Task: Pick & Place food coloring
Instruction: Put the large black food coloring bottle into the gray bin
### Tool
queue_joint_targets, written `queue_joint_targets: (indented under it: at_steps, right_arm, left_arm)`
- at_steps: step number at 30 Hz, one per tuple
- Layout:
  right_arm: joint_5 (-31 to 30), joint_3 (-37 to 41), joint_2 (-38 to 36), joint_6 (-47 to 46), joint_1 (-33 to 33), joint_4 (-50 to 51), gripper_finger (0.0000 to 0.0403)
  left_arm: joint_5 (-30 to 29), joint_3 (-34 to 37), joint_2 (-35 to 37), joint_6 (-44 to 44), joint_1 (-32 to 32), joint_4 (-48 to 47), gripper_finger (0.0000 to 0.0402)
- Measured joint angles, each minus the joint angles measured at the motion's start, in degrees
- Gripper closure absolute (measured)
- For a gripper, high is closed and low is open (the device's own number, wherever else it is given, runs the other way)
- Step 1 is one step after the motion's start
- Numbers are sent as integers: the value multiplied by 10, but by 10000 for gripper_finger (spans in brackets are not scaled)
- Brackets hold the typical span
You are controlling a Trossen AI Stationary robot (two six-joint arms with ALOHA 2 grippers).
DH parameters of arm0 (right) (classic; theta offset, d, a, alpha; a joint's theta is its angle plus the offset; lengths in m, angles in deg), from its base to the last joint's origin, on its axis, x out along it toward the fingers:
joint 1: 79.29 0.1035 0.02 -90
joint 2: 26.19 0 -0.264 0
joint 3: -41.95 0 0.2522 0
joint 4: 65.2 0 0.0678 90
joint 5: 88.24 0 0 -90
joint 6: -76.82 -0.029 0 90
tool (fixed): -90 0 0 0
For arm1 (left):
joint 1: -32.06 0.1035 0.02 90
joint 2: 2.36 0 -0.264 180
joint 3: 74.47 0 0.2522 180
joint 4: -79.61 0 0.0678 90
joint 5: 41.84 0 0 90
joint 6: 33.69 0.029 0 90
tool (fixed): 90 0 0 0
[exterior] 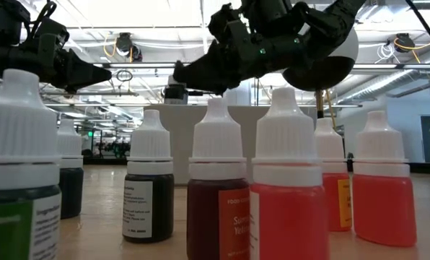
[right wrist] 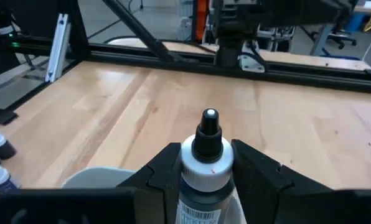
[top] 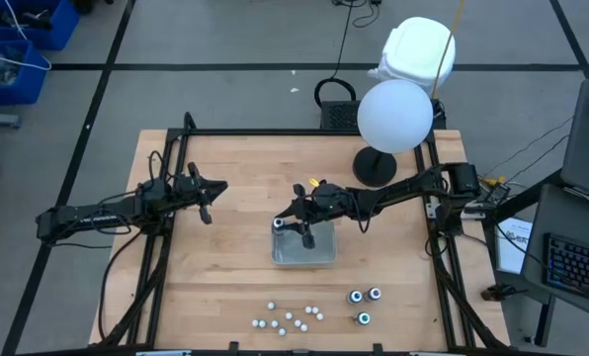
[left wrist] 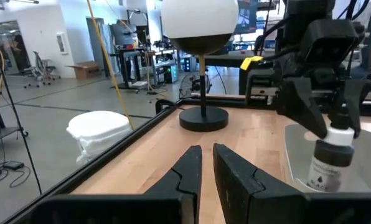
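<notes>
**Clerk:** When the table (top: 225, 267) was checked, what did you enter for item one?

**Keeper:** Item one, the right gripper (left wrist: 335, 127). It stood over the clear tray (top: 319, 257) near the middle of the table, clamped on one food coloring bottle (left wrist: 327, 165). The fingers (right wrist: 260, 174) pressed the bottle's white collar from both sides.

**Clerk:** Condition of that bottle?

**Keeper:** It was upright, dark, with a label, and its lower part sat inside the tray's walls. Whether its base touched the tray floor I could not tell.

**Clerk:** The other bottles of that kind?

**Keeper:** Three of them (top: 356, 296), with ringed tops, stood close together on the bare wood. They were at the table's front, on the right arm's side and well apart from the tray.

**Clerk:** Item two?

**Keeper:** The left gripper (top: 208, 201). It hung over the left part of the table, apart from the tray. Its fingers (left wrist: 188, 168) were drawn almost together with a thin slit between them, and they gripped nothing.

**Clerk:** Anything else?

**Keeper:** A cluster of small white-capped dropper bottles (top: 287, 317) stood at the front edge, filled with red, orange, green and dark liquids. A lamp (top: 394, 116) with a round white globe and a black base stood at the far right of the table.
</notes>
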Motion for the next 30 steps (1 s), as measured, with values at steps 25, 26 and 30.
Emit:
queue_joint_targets:
  at_steps: [25,26,30]
  right_arm:
    - [-55,46,0,-19,17,-54,289]
    - [-62,46,0,-18,18,-54,288]
    - [-87,46,0,-20,23,-50,286]
  left_arm:
    - [0,0,0,0,0,4,355]
    - [0,0,0,0,0,4,355]
    - [0,0,0,0,0,6,355]
